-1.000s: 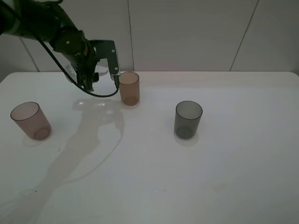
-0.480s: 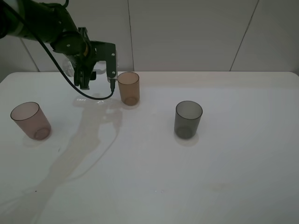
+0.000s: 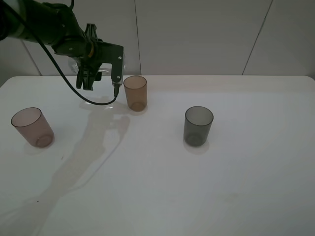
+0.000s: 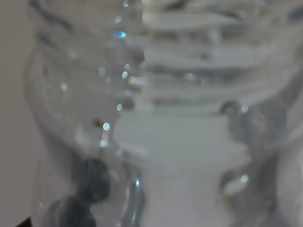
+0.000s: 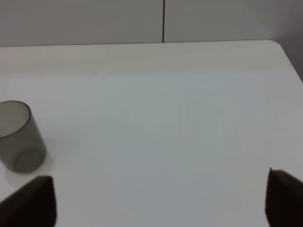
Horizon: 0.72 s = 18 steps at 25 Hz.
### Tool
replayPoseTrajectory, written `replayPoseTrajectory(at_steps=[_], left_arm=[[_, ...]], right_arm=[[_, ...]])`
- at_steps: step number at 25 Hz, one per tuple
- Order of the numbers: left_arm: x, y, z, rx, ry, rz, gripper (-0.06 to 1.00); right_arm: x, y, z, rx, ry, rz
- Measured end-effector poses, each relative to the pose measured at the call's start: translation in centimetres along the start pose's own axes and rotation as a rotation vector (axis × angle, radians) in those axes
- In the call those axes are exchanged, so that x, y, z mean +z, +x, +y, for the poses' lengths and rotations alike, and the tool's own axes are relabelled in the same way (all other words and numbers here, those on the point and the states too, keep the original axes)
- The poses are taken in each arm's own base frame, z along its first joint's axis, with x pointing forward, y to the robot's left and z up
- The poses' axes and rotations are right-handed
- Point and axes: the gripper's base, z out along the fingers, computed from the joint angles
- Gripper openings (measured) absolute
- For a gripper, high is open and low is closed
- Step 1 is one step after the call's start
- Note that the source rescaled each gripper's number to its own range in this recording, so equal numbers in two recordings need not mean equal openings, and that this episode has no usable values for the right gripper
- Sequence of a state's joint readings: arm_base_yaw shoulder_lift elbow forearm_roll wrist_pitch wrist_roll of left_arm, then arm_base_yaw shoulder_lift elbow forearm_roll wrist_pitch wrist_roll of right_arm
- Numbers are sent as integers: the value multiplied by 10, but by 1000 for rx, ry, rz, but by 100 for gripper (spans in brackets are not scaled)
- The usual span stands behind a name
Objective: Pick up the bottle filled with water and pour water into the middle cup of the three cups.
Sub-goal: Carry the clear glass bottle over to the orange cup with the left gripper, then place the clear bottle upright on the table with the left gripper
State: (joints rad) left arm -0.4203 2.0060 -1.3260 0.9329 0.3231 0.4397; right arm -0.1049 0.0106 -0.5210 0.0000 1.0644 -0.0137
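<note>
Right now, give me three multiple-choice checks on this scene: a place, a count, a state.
1. Where is the left tool? A. just left of the orange cup B. far right C. near the camera
2. How many cups stand on the table? A. two B. three C. four
3. The left tool is: A. open, empty B. shut on the bottle C. shut on a cup
Answers: 1 A, it hangs beside that cup in the high view. 2 B, orange cup, pink cup, grey cup. 3 B, the bottle's threaded neck fills its wrist view.
</note>
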Motion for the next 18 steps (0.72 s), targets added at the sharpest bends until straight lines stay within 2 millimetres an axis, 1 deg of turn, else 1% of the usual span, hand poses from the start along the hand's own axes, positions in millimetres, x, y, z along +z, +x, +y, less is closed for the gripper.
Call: replayPoseTrajectory(at_steps=[4, 12, 18], left_arm=[[2, 0, -1, 45, -7, 5, 2], [18, -1, -12, 121, 18, 19, 2], [16, -5, -3, 135, -16, 13, 2]], right_arm=[[0, 0, 0, 0, 0, 0], [0, 0, 0, 0, 0, 0], [0, 0, 0, 0, 0, 0]])
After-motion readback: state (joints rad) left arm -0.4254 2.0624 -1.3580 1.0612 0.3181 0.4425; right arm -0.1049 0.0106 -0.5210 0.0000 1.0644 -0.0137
